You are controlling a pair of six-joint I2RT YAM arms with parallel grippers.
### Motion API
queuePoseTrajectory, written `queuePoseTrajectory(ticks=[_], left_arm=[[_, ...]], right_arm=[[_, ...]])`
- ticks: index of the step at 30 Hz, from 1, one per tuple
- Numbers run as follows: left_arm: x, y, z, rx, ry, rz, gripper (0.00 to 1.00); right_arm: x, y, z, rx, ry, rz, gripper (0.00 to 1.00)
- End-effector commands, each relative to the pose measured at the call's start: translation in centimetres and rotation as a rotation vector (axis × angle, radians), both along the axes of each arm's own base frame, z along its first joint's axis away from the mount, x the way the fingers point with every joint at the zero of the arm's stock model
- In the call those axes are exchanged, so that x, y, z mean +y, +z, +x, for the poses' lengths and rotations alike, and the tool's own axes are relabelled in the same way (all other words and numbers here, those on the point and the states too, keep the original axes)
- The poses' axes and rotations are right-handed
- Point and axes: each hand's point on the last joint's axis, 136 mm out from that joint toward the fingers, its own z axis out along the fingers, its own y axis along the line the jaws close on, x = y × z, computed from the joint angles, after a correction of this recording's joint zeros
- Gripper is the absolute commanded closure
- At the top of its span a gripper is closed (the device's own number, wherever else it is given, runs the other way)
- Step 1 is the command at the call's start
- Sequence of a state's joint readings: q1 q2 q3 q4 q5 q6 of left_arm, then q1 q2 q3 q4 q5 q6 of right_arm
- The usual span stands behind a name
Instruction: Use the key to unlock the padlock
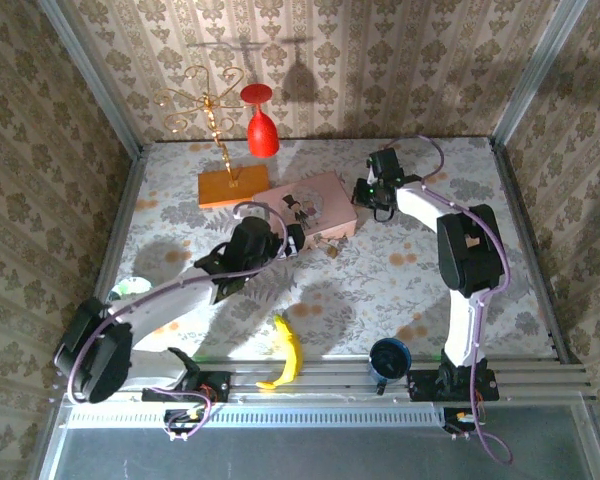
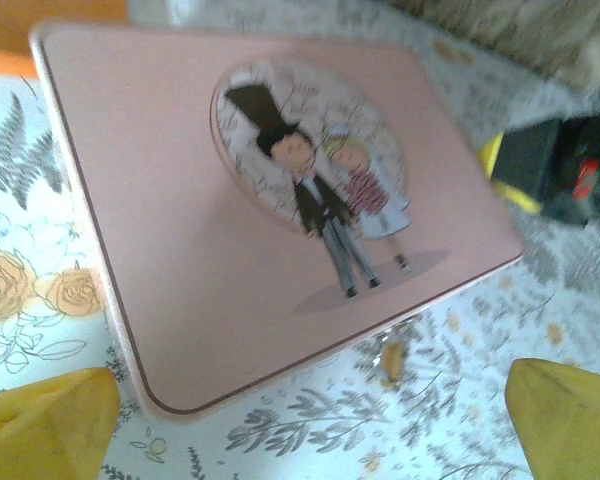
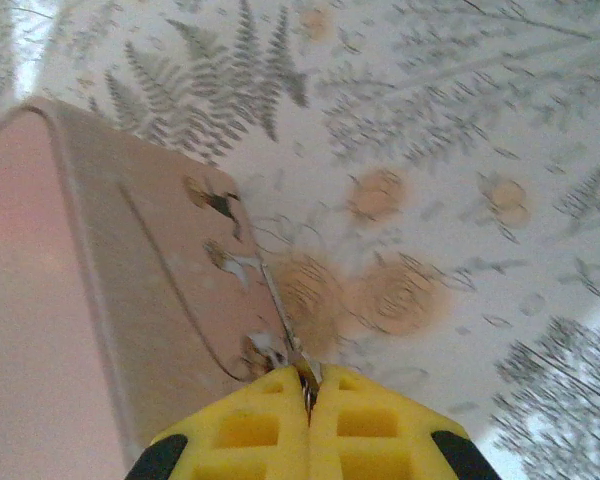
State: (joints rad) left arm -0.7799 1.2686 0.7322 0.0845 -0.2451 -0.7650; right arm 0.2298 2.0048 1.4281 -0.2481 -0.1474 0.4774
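The padlock (image 2: 390, 360) is seen, blurred, on the table (image 2: 460, 400) just beside the edge of the pink box (image 2: 230, 200). It is judged small, hard, light and slippery, and best gripped across the flat sides of its body, with the shackle left free. The left pincer (image 2: 310, 415) is held wide open and empty over it. The right pincer (image 3: 308, 385) is closed on what appears to be a thin silvery key (image 3: 283, 320).

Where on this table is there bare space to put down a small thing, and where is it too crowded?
Bare cloth lies between the pink box, the banana and the right arm, and left of the orange stand. Around the box it is crowded.
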Motion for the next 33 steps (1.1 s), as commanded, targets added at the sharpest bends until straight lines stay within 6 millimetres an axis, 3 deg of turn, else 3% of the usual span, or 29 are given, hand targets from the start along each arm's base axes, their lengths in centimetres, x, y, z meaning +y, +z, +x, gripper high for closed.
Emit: queuePoseTrajectory(ticks=[1, 6, 12, 17, 23, 24, 33], left_arm=[[2.7, -0.6, -0.7, -0.012, 0.172, 0.068, 0.00], [0.3, -1.6, -2.0, -0.011, 0.131, 0.045, 0.01], [-5.8, -4.8, -2.7, 0.054, -0.044, -0.006, 0.00], [-9.8, -7.0, -3.0, 0.107, -0.132, -0.001, 0.09], [-12.0, -9.3, -2.3, 0.145, -0.144, 0.010, 0.15], [-12.4, -9.6, -2.1, 0.147, -0.149, 0.011, 0.15], [-14.9, -12.1, 0.7, 0.173, -0.160, 0.024, 0.21]], right_arm=[[-2.9, 0.8, -2.1, 0.040, -0.054, 0.019, 1.00], [-5.2, 1.4, -4.4, 0.035, -0.106, 0.002, 1.00], [-6.3, 1.1, -8.0, 0.028, -0.137, 0.015, 1.00], [-6.4, 1.1, -11.0, 0.020, -0.138, 0.052, 1.00], [-6.6, 1.5, -14.2, -0.005, -0.146, 0.080, 1.00], [-6.7, 2.6, -14.6, -0.037, -0.148, 0.087, 1.00], [-7.8, 5.5, -17.0, -0.108, -0.164, 0.056, 1.00]])
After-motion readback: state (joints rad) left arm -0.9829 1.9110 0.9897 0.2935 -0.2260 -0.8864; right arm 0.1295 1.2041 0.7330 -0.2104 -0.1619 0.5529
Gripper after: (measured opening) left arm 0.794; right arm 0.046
